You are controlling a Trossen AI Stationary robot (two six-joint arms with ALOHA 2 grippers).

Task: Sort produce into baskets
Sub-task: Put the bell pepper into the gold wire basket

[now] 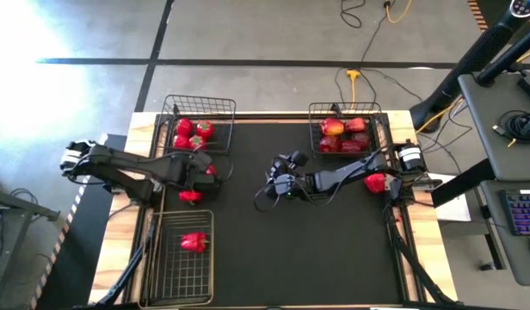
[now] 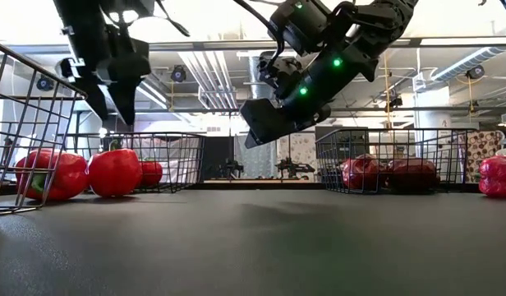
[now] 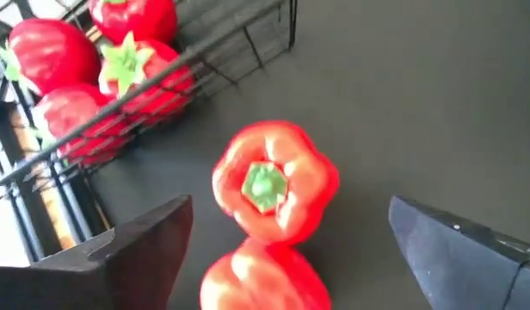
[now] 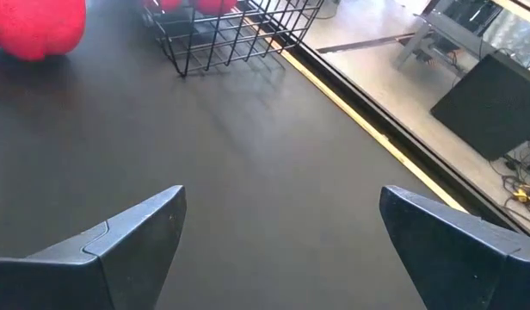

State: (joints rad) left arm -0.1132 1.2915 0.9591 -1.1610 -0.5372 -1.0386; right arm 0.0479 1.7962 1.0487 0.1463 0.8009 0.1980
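I see a big black mat (image 1: 299,250) on the table. Three wire baskets sit on it: a long basket (image 1: 181,284) with one pepper inside, a left basket (image 1: 215,108) with tomatoes, a right basket (image 1: 347,110) with apples. My left gripper (image 3: 282,241) hangs wide open over two peppers (image 3: 275,191) on the mat, holding nothing. My right gripper (image 4: 282,232) is open and empty over the mat's middle.

From above, the left hand (image 1: 203,179) covers most of a red pepper (image 1: 211,170) beside it. In the left wrist view a second pepper (image 3: 256,277) is cut off by the picture's edge. Items in the right-corner basket (image 1: 375,110) crowd together, too small to tell apart.
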